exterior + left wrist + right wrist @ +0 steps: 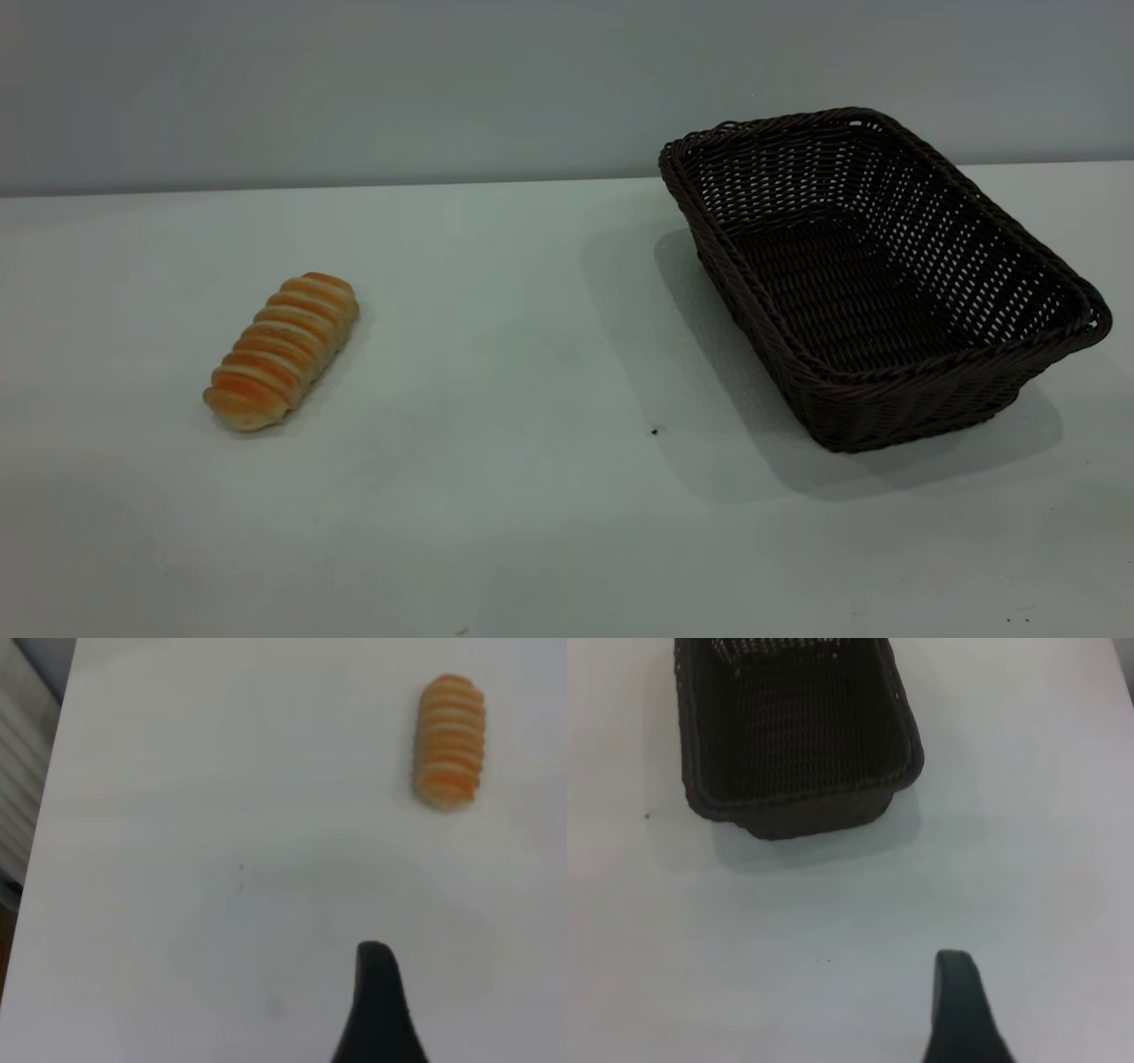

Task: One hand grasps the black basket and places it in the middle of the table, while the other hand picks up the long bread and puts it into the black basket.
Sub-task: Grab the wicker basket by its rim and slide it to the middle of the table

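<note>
The long bread (pixel 282 351), a golden-orange ridged loaf, lies on the left part of the pale table (pixel 496 372). The black basket (pixel 873 275), dark woven wicker and empty, stands on the right part, turned at an angle. Neither gripper shows in the exterior view. In the left wrist view only a dark tip of my left gripper (pixel 376 992) shows, above bare table and well short of the bread (pixel 450 741). In the right wrist view only a dark tip of my right gripper (pixel 957 992) shows, apart from the basket (pixel 793 735), nearest one of its short ends.
A grey wall runs behind the table's far edge (pixel 354 184). A small dark speck (pixel 655 431) lies on the table in front of the basket. The table's side edge (pixel 49 797) shows in the left wrist view.
</note>
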Tool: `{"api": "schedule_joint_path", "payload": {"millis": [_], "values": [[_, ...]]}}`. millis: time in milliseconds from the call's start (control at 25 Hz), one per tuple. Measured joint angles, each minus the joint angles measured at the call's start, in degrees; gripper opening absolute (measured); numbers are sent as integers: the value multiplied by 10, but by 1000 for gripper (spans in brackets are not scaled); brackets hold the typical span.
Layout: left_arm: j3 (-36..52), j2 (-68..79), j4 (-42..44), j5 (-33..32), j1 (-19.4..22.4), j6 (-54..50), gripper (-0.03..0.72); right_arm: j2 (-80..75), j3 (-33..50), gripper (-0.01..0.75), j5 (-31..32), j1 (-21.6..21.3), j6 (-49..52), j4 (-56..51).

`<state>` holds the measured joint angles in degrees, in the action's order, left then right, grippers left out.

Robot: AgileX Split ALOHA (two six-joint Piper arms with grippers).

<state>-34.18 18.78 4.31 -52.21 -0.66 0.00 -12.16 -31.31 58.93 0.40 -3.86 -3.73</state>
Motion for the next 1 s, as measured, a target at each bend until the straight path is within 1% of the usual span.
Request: {"api": "schedule_joint_path", "payload": {"millis": [120, 280, 440, 520, 680, 1000], "values": [[-40, 99, 0, 37, 0, 0, 576, -98, -26, 528, -23, 0, -15, -19], [-94, 213, -1, 51, 0, 0, 576, -229, -56, 577, -70, 0, -42, -83], [-125, 288, -1, 78, 0, 17, 576, -357, -65, 584, -112, 0, -87, -199], [-130, 314, -6, 101, 0, 26, 576, -419, -65, 584, -132, 0, -114, -271], [-132, 350, -35, 133, 0, 42, 576, -544, -68, 584, -156, 0, -139, -373], [-132, 364, -57, 146, 0, 63, 576, -747, -71, 584, -207, 1, -143, -546]]}}
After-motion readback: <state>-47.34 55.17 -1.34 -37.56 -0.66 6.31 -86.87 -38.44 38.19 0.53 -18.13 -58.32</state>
